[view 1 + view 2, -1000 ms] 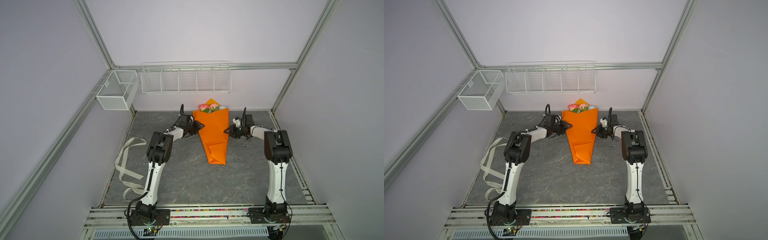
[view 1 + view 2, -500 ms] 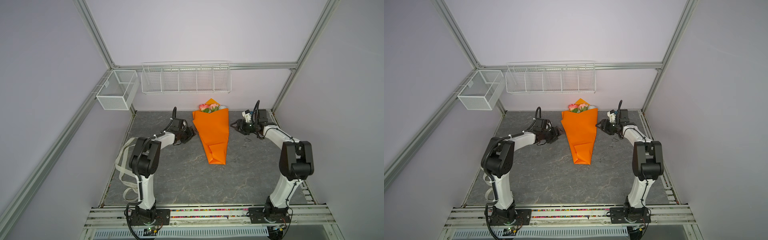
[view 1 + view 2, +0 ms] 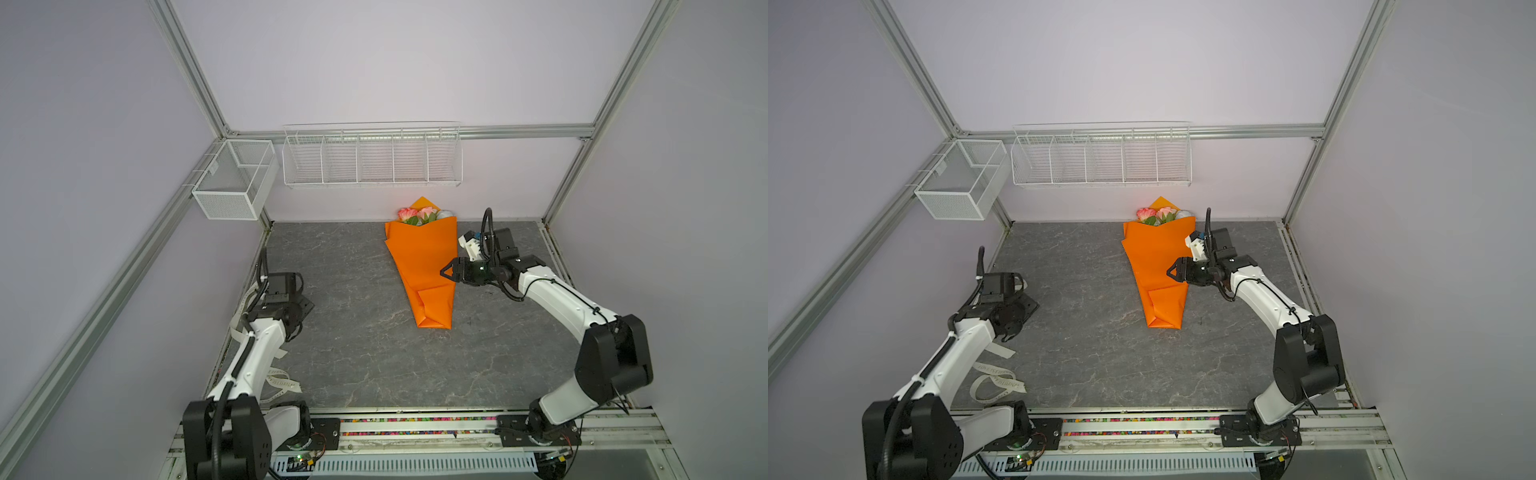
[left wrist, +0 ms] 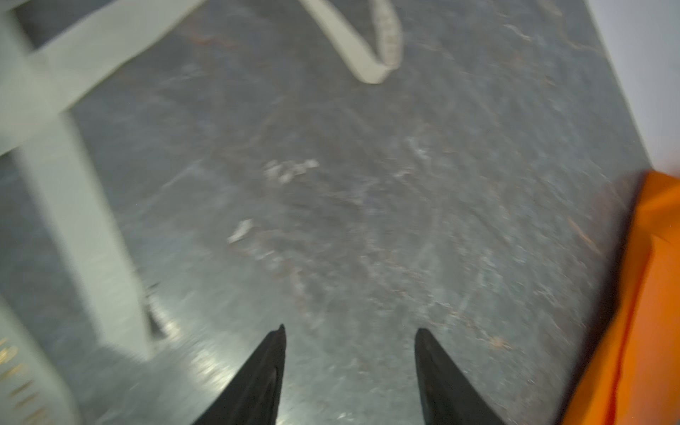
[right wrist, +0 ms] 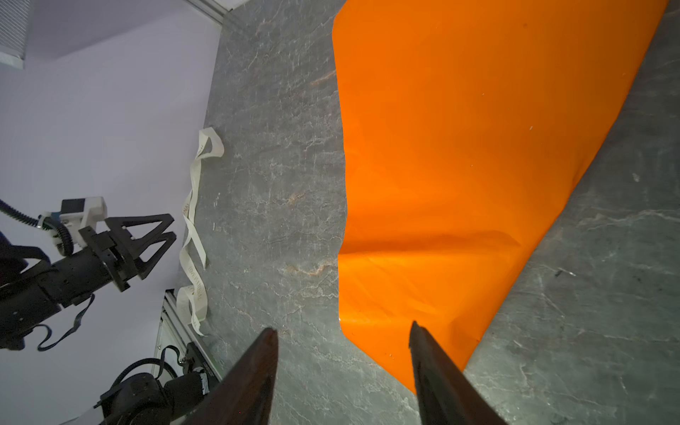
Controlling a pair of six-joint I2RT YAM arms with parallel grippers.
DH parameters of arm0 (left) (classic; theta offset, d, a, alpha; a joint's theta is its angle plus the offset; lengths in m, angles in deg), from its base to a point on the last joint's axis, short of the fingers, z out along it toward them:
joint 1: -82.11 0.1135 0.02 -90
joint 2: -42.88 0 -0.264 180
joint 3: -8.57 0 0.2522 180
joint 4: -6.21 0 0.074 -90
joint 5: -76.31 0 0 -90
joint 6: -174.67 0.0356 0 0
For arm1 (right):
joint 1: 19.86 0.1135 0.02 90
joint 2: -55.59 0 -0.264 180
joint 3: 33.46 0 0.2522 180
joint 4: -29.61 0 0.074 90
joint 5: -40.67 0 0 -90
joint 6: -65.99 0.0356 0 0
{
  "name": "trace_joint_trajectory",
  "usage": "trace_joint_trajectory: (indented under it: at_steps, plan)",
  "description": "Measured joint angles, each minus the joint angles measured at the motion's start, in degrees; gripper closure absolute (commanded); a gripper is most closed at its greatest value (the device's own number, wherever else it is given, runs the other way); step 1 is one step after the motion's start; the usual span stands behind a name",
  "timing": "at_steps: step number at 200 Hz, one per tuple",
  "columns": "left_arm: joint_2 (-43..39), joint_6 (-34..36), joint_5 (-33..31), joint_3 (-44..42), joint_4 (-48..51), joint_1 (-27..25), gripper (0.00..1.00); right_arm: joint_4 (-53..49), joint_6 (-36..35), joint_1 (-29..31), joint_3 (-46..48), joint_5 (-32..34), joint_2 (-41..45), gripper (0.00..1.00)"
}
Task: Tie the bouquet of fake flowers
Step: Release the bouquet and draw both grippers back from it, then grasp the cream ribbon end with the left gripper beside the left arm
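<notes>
Both top views: bouquet, long cone of bright orange paper [image 3: 424, 266], lying flat on grey marbled tabletop [image 3: 353, 365], no tie on it; fake flowers, pink and cream roses [image 3: 419, 215], at its wide end. Cream printed ribbon [image 3: 996, 384]: loose, well apart from bouquet, on the left arm's side. Left tool [image 4: 349, 329]: jaws moderately apart, empty, nearer ribbon than bouquet. Right tool [image 5: 342, 327]: jaws moderately apart, empty, just beside bouquet's narrow half. Handling note, judged: pinch ribbon near one end, low to tabletop; draw it across bouquet's narrow half while right tool steadies the paper against sliding.
</notes>
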Motion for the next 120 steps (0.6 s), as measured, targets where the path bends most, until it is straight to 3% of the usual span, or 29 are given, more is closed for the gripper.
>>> trace_joint_trajectory:
  at_steps: [35, 82, 120]
  plan:
    - [-5.77, -1.7, -5.29, -4.83, 5.49, 4.11, 0.4, -1.81, 0.02, 2.6, 0.0, 2.45, 0.0, 0.39]
    - [3.76, -2.4, -7.76, -4.92, 6.4, 6.95, 0.43, -3.93, 0.0, 3.85, -0.57, 3.78, 0.04, 0.39]
    - [6.32, -3.04, -8.24, -4.92, 6.32, 8.2, 0.44, -4.92, 0.0, 4.04, -0.57, 4.61, 0.68, 0.39]
